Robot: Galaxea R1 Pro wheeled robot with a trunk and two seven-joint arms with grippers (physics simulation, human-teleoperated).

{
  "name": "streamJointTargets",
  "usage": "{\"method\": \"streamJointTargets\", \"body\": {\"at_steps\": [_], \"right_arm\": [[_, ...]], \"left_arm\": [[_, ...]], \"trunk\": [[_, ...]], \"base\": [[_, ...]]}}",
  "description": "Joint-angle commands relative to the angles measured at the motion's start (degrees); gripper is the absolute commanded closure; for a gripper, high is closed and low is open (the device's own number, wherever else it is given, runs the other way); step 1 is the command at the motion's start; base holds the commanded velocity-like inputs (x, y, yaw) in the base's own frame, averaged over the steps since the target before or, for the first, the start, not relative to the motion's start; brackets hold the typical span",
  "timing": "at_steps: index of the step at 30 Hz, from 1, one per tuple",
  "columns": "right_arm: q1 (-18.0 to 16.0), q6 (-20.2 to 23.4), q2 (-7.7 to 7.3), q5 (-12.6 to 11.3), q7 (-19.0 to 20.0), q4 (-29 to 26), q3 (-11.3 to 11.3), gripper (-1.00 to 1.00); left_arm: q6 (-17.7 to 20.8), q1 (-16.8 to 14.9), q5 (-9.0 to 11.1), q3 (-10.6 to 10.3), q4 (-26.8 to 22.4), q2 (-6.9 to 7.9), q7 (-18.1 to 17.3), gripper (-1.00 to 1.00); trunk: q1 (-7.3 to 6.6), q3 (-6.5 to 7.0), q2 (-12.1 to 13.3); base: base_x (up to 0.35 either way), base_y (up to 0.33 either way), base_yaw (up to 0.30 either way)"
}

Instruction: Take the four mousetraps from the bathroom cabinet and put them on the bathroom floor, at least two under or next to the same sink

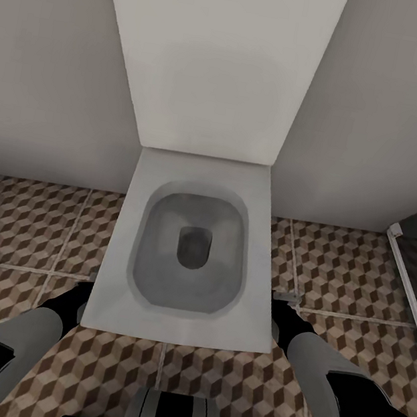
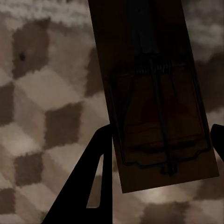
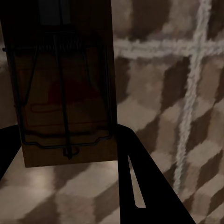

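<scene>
My left gripper (image 2: 158,140) is shut on a dark-brown mousetrap (image 2: 154,107), a flat board with a wire spring and bar, held above the cube-patterned bathroom floor (image 2: 42,116). My right gripper (image 3: 65,140) is shut on a second mousetrap (image 3: 65,88) over the same tiles (image 3: 177,116), near a crossing of pale grout lines. In the head view both arms reach down beside a white toilet, the left gripper (image 1: 78,299) at its left front corner and the right gripper (image 1: 287,320) at its right front corner. The cabinet and the sink are out of view.
A white square-edged toilet (image 1: 179,322) with its tall tank panel (image 1: 218,68) stands straight ahead against a pale wall. A dark glass panel with a white frame (image 1: 405,268) stands at the right. Patterned floor (image 1: 16,224) lies open on both sides of the toilet.
</scene>
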Motion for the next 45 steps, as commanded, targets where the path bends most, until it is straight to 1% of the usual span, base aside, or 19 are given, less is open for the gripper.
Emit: {"method": "streamJointTargets", "body": {"at_steps": [1, 23, 26, 31, 45], "right_arm": [[0.0, 0.4, 0.04, -0.1, -0.1, -0.1, 0.1, 1.00], [0.0, 0.4, -0.18, -0.1, -0.1, -0.4, 0.1, 1.00], [0.0, 0.4, -0.21, -0.1, -0.1, -0.4, 0.1, 1.00], [0.0, 0.3, -0.31, -0.1, -0.1, -0.5, 0.1, 1.00], [0.0, 0.4, -0.70, -0.1, -0.1, -0.5, 0.0, 1.00]], "left_arm": [[0.4, 0.0, 0.4, -0.5, -0.2, 0.06, 0.6, 1.00], [0.4, 0.0, 0.2, -0.3, -0.3, 0.55, 1.0, 1.00], [0.4, 0.0, 0.2, -0.3, -0.3, 1.17, 1.0, 1.00], [0.4, 0.0, 0.2, -0.2, -0.3, 1.72, 1.0, 1.00], [0.4, 0.0, 0.2, -0.4, -0.3, 1.73, 0.9, 1.00]], "trunk": [[-0.01, -0.03, 0.0], [-0.01, -0.03, 0.0], [-0.01, -0.03, 0.0], [-0.01, -0.03, 0.0], [-0.01, -0.03, 0.0]], "base": [[0.000, 0.000, 0.000], [0.000, 0.000, 0.000], [0.000, 0.000, 0.000], [0.000, 0.000, 0.000], [0.000, 0.000, 0.000]]}}
